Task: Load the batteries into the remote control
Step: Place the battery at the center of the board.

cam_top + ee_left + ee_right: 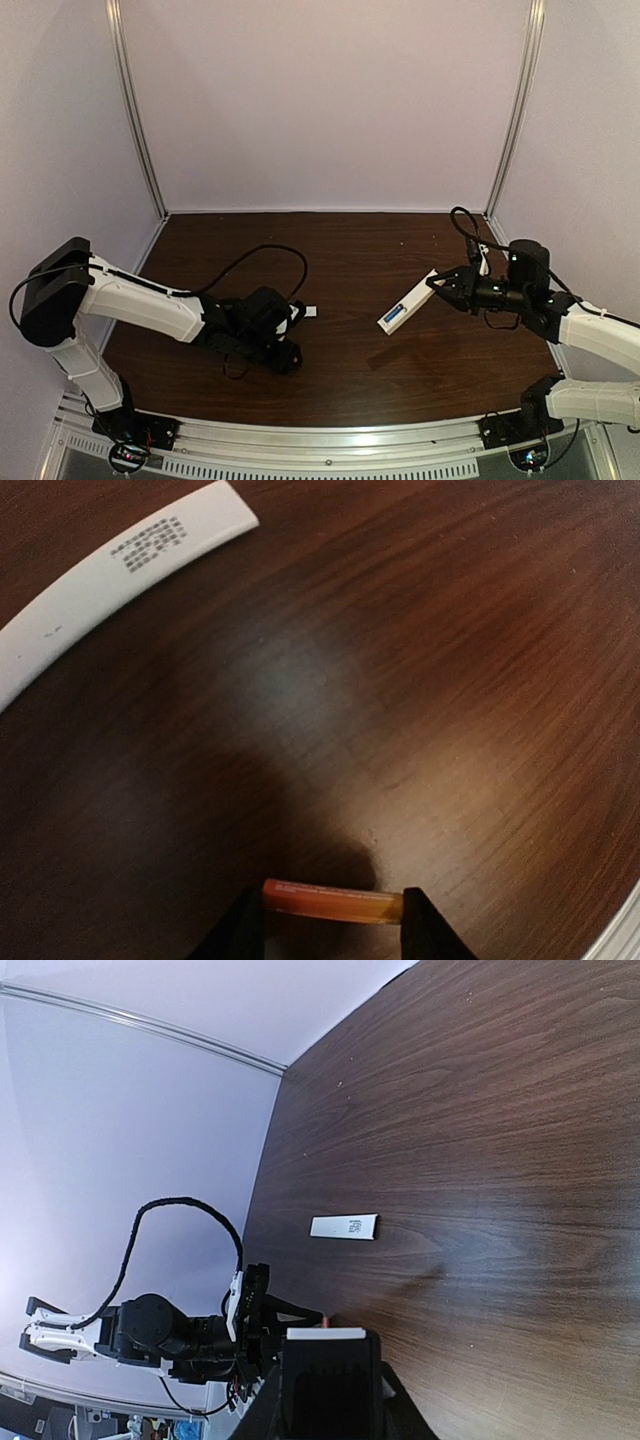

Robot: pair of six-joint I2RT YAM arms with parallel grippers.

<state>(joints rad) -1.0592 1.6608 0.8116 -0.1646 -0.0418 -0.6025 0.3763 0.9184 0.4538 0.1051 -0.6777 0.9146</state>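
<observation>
My left gripper is shut on the orange battery, gripping it by its two ends just above the table. In the top view this gripper sits low at the left centre and hides the battery. My right gripper is shut on one end of the white remote control and holds it tilted above the table. A blue patch, probably the blue battery, shows at the remote's free end. In the right wrist view the remote fills the space between the jaws of the right gripper.
The thin white cover strip lies flat on the table beyond my left gripper. It also shows in the top view and the right wrist view. A black cable loops over the left arm. Pale walls enclose the table.
</observation>
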